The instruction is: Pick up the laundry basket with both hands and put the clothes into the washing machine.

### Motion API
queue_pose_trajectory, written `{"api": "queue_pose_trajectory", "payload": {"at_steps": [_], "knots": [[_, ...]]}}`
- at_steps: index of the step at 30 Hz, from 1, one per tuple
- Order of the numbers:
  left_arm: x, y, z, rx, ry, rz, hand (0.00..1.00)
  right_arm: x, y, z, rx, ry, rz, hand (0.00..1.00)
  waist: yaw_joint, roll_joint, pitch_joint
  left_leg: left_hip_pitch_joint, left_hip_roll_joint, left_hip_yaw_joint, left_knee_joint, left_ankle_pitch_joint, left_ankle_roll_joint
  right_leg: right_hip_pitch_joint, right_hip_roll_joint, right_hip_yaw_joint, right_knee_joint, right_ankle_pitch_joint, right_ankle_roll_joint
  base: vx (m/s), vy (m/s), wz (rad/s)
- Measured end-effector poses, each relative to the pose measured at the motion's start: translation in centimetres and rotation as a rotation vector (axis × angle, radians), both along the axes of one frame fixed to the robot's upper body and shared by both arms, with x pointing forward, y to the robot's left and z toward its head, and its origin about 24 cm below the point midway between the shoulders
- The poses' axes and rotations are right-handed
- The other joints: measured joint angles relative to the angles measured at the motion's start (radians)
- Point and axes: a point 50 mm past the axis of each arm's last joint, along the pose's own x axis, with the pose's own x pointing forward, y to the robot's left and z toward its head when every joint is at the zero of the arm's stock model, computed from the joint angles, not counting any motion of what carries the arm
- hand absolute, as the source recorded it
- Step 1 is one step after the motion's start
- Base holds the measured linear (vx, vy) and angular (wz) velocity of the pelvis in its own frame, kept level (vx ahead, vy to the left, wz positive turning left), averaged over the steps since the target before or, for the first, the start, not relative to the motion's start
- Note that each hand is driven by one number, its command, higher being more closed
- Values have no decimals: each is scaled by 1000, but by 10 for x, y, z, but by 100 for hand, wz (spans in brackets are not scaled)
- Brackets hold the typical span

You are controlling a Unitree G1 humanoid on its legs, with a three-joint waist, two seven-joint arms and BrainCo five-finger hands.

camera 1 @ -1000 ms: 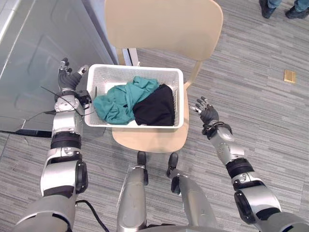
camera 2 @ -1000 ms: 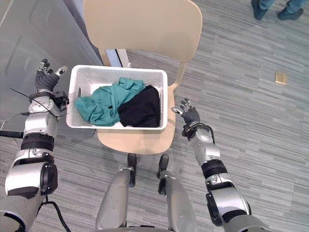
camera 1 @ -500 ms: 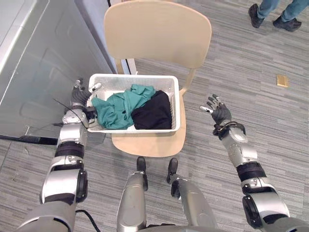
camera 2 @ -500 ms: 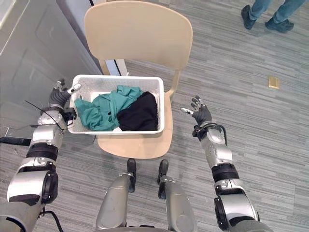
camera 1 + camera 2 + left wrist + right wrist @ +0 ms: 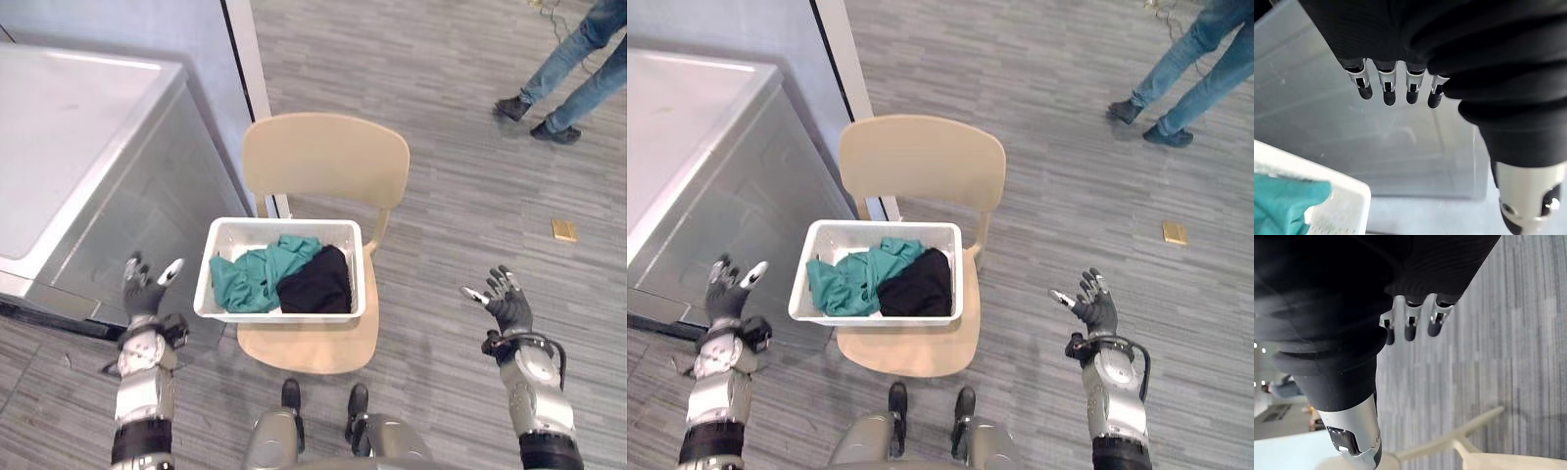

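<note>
Down in front of the robot, the left eye view shows a white laundry basket (image 5: 280,315) sitting on the seat of a pale wooden chair (image 5: 326,162). A teal garment (image 5: 250,277) lies in its left half and a black garment (image 5: 315,282) in its right, the two touching. Left of the chair stands the washing machine (image 5: 88,147), grey-sided with a pale top. The left hand (image 5: 142,291) hovers left of the basket, near it but apart, its fingers straight, spread and empty. The right hand (image 5: 507,305) is raised well to the right of the chair over the grey plank floor (image 5: 441,196), its fingers likewise spread and empty. A person's legs (image 5: 573,69) in jeans stand far off to the right.

The right eye view gives the same layout, with both hands clear of the basket.

The left wrist view looks past straight fingers (image 5: 1388,90) at the machine's grey side. A corner of the basket with a bit of teal cloth is close by, untouched.

The right wrist view shows straight fingers (image 5: 1410,325) over the floor, with part of the chair's frame beyond them.
</note>
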Motion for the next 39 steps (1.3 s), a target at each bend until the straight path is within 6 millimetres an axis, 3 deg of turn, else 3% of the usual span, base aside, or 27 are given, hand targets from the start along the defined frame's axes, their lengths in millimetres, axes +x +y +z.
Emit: {"api": "queue_pose_trajectory", "payload": {"at_steps": [3, 6, 8, 11, 15, 18, 21, 23, 27, 34, 39], "knots": [[-37, -4, -23, -71, 57, 128, 0, -7, 14, 1, -7, -15, 12, 0, 3, 14, -57, 39, -4, -2, -18, -1, 1, 44, 0, -4, -26, 0, 1, 61, 27, 7], [-63, -12, -43, -132, 130, 186, 0, -3, 28, 5, -71, -16, 71, 0, 4, 17, -88, 67, -5, -3, -21, -4, 3, 81, 0, -10, -42, -1, 5, 1, 13, 6], [-73, -18, -55, -168, 173, 211, 0, 0, 37, 6, -110, -13, 112, 0, 4, 15, -106, 72, -6, -9, -24, -5, 4, 95, 0, -16, -56, -2, 10, -41, -2, 10], [-91, -33, -92, -260, 331, 214, 0, 2, 47, 4, -168, 7, 161, 0, 5, 16, -136, 81, -12, -31, -43, -3, 3, 107, -2, -28, -71, -2, 23, -16, 1, 13], [-130, -62, -148, -408, 629, 192, 0, 0, 63, -20, -145, 99, 215, 0, 2, 8, -159, 99, -17, -40, -72, 7, -1, 123, -2, -31, -89, 1, 29, 13, 1, 5], [-157, -91, -174, -515, 822, 114, 0, -15, 70, -62, -93, 280, 246, 0, 1, -2, -166, 108, -26, -58, -105, 21, -3, 125, -2, -35, -108, 4, 32, 42, 4, 11], [-171, -90, -181, -539, 905, 90, 0, -46, 77, -109, -13, 504, 242, 0, 0, 5, -162, 133, -29, -59, -114, 30, 1, 149, -2, -32, -112, 12, 21, 104, 6, -2], [-175, -91, -185, -548, 954, 69, 0, -83, 74, -142, 54, 708, 193, 0, -1, 18, -157, 162, -32, -59, -125, 30, 1, 177, -2, -30, -126, 12, 21, 68, 16, -3], [-168, -92, -186, -523, 976, 1, 0, -144, 65, -171, 184, 954, 47, 0, -5, 24, -150, 178, -31, -58, -127, 30, 2, 192, 0, -26, -125, 12, 21, 4, 5, -3], [-175, -94, -188, -533, 1009, -37, 0, -180, 45, -176, 329, 999, -208, 0, -33, 31, -137, 220, -31, -49, -154, 26, -4, 208, 0, -9, -123, 4, 33, -69, 11, -6], [-184, -95, -189, -569, 1006, 16, 0, -211, 47, -179, 398, 1061, -307, 0, -35, 37, -133, 221, -28, -32, -174, 23, -3, 183, 0, 8, -90, -12, 28, -37, 0, -13]]}}
